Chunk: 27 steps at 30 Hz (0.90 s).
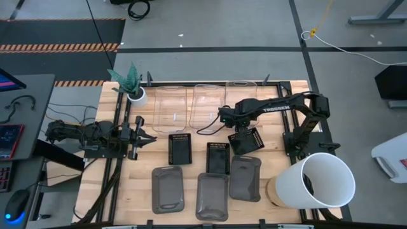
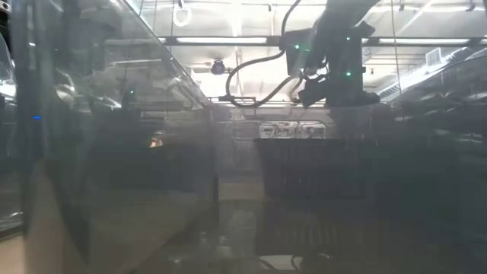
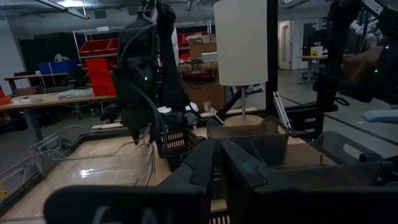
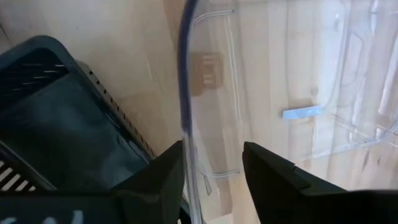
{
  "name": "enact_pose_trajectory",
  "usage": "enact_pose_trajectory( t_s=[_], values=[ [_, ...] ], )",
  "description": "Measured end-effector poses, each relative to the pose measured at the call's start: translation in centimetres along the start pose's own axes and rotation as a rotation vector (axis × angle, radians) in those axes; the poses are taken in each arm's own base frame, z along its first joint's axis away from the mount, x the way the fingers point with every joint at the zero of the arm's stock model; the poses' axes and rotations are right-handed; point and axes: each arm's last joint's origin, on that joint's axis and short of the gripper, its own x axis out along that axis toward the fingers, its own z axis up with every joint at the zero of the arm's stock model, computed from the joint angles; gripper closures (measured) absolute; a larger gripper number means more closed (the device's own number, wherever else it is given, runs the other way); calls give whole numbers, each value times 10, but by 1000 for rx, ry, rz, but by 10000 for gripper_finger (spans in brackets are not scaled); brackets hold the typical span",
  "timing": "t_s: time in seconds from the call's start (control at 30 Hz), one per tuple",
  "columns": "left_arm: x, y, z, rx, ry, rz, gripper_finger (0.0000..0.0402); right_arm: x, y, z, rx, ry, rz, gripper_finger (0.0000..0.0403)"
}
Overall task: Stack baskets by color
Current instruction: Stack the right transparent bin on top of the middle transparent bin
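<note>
The right claw (image 4: 211,165) stands apart, straddling the near rim of the rightmost clear basket (image 1: 206,105) — holding nothing. That basket lies far and right of centre on the worktop (image 1: 133,184), long axis near-to-far; the left claw (image 1: 143,138) waits well left.

The right arm reaches from its base on the right side across toward the middle, elbow raised and forearm stretched leftward; its wrist bends down, and the right end effector (image 4: 212,165) points at the worktop with its two dark fingers (image 4: 163,174) parted by a clear gap. The left arm lies folded low at the left side; the left end effector (image 1: 145,137) points toward the middle.
</note>
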Motion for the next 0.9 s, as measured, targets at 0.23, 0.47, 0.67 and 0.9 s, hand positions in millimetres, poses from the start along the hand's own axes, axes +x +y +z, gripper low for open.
enact_pose_trajectory(
  t_s=[0.23, 0.47, 0.67, 0.9],
  values=[
    [0, 0, 0, 0, 0, 0, 375, -1, 0, 0, 2, -12, 2, 306],
    [0, 0, 0, 0, 0, 0, 368, -1, 0, -1, 0, -2, 0, 389],
    [0, 0, 0, 0, 0, 0, 375, -2, 0, -5, 0, 43, -21, 388],
    [0, 0, 0, 0, -1, 0, 370, -3, 0, -12, -26, 108, -135, 394]
  ],
)
